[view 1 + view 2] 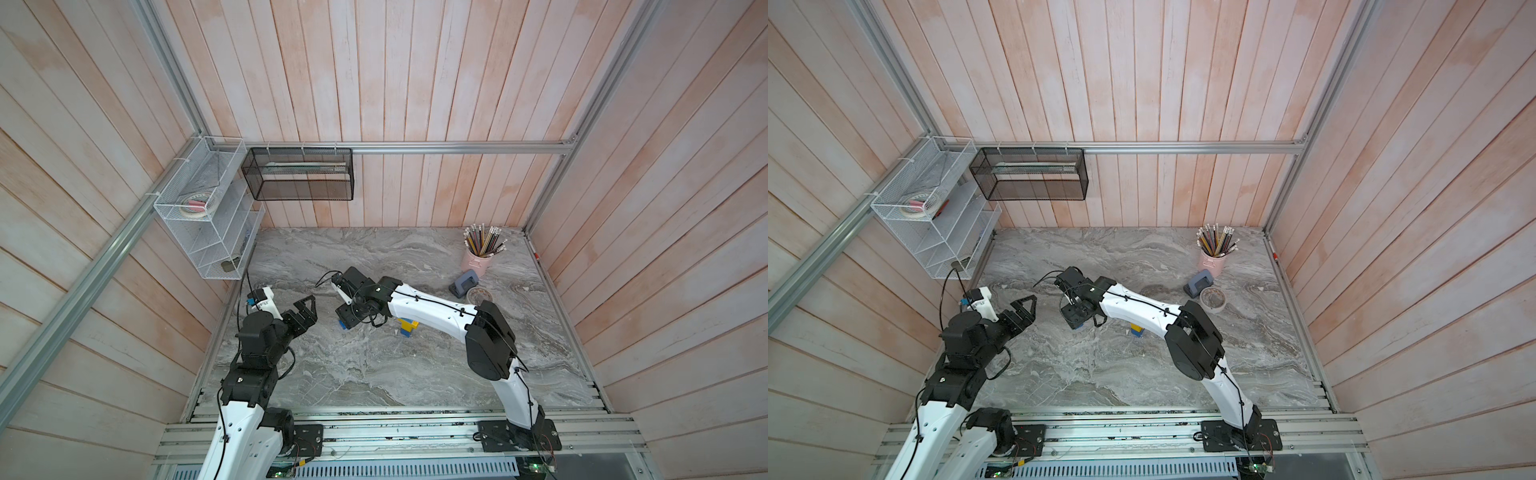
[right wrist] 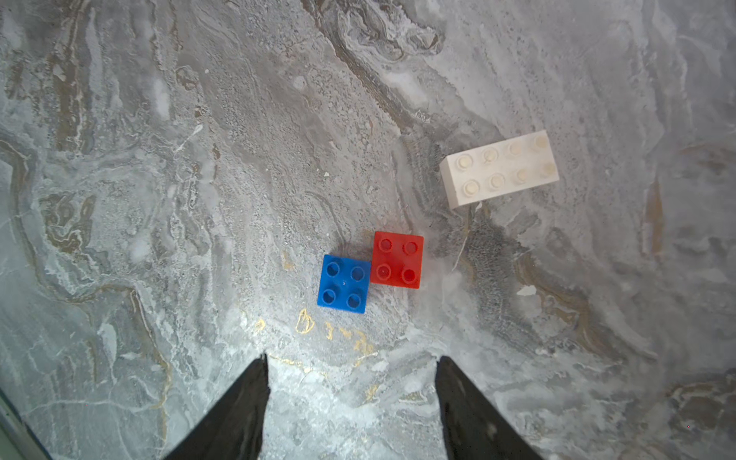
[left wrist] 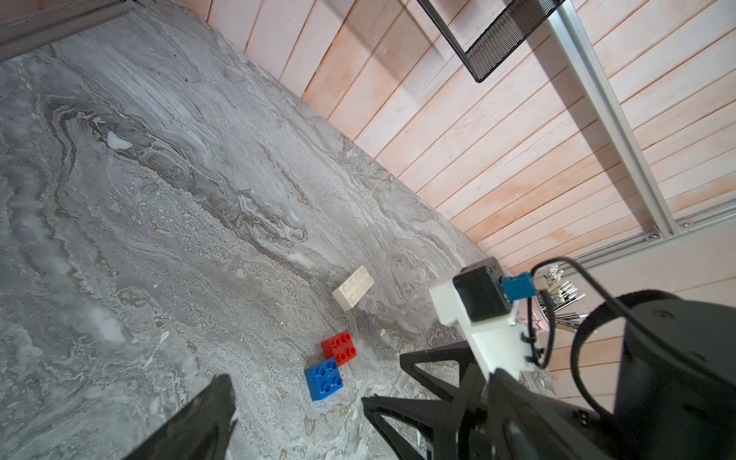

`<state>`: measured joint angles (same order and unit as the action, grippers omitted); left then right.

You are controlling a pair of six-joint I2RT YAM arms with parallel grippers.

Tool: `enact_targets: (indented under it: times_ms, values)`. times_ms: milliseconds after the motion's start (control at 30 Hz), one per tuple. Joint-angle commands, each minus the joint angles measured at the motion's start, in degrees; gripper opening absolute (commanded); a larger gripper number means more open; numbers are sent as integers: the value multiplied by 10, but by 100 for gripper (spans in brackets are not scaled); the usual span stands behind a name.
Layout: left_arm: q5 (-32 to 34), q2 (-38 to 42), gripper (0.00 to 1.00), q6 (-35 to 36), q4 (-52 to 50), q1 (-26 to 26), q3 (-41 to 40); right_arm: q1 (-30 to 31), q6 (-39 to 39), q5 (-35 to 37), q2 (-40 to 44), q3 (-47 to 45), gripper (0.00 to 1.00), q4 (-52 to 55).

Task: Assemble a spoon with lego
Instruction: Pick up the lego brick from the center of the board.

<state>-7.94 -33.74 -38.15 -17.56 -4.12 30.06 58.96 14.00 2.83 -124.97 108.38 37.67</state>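
Observation:
Three loose lego bricks lie on the marble table: a blue square (image 2: pixel 343 284) touching a red square (image 2: pixel 397 259), and a white oblong (image 2: pixel 500 169) a little apart. My right gripper (image 2: pixel 352 362) hangs above the table just short of the blue brick, open, with only bare table between its fingers. In both top views its wrist hides the fingertips, and a corner of the blue brick (image 1: pixel 343 325) peeks out. My left gripper (image 1: pixel 311 311) hovers wide open and empty to their left. The spoon's yellow-and-blue stem (image 1: pixel 406 326) stands half hidden behind my right forearm.
A pink cup of pencils (image 1: pixel 478 259), a grey hole punch (image 1: pixel 463 283) and a tape roll (image 1: pixel 479 296) sit at the back right. A white wire rack (image 1: pixel 203 216) and a black mesh basket (image 1: pixel 299 174) hang on the walls at the back left.

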Motion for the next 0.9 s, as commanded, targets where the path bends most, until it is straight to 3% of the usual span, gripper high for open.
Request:
enact_targets:
  times_ms: [0, 367, 867]
  values:
    - [-19, 1, 100, 8, -4, 3, -15, 5, 14, -4, -19, 3, 64, -1]
    - [-42, -3, 100, 15, 7, 3, -23, 20, 58, 22, -63, 10, 60, -18]
    - [-48, 3, 100, 20, 2, 3, -30, 11, 57, 38, -111, 37, 57, -31]
